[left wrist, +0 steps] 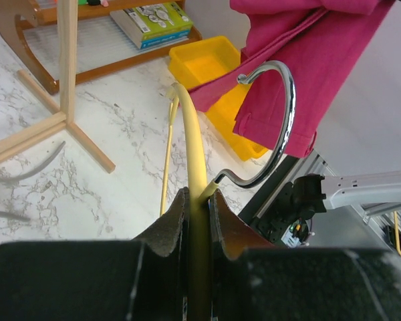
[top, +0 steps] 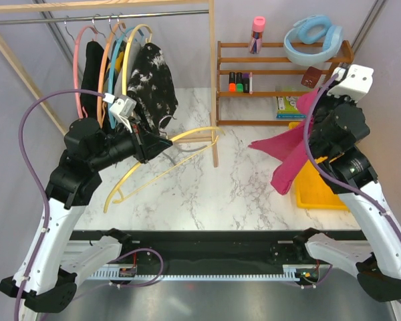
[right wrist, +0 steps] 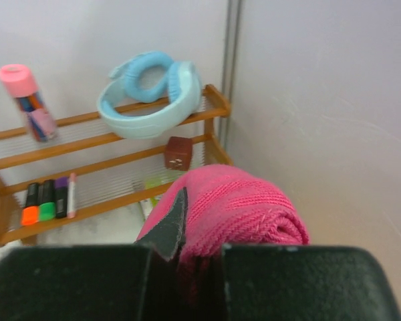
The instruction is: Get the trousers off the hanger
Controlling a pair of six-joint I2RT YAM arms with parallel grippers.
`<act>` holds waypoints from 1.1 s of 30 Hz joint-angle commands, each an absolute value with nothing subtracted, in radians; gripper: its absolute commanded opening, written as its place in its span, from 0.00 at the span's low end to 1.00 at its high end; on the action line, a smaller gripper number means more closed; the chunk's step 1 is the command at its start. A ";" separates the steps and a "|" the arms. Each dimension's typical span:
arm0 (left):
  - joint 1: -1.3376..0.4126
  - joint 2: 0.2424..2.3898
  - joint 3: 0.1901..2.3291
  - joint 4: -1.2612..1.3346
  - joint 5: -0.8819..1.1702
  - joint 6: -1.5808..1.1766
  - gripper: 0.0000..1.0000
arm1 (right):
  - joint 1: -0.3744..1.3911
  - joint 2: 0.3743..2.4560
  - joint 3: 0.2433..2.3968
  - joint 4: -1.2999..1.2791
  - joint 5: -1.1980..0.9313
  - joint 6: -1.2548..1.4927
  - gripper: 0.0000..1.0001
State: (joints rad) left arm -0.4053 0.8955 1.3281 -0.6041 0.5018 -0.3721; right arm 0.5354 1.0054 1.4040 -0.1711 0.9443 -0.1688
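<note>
Trousers [top: 287,150] hang in the air, pinched tight in the right hand [right wrist: 195,244]. The left hand [left wrist: 199,204] is shut tight on the yellow hanger [left wrist: 192,144], apart from them, above the worktop [top: 214,194].

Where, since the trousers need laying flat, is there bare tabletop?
The widest bare marble is centre-front, bordered by the held hanger on the left, the yellow bin on the right and the wooden shelf behind. The back-left corner is crowded with hung garments on the rail, and the bin fills the right edge.
</note>
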 commanded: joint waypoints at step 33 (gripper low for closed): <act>-0.403 0.891 1.422 -0.606 0.571 -0.350 0.02 | -0.330 1.057 1.257 -0.101 0.084 0.472 0.00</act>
State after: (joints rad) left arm -0.4053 0.9066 1.3830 -0.6350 0.5346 -0.3717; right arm -0.2905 1.1355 1.3163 -0.2832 0.1146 0.3981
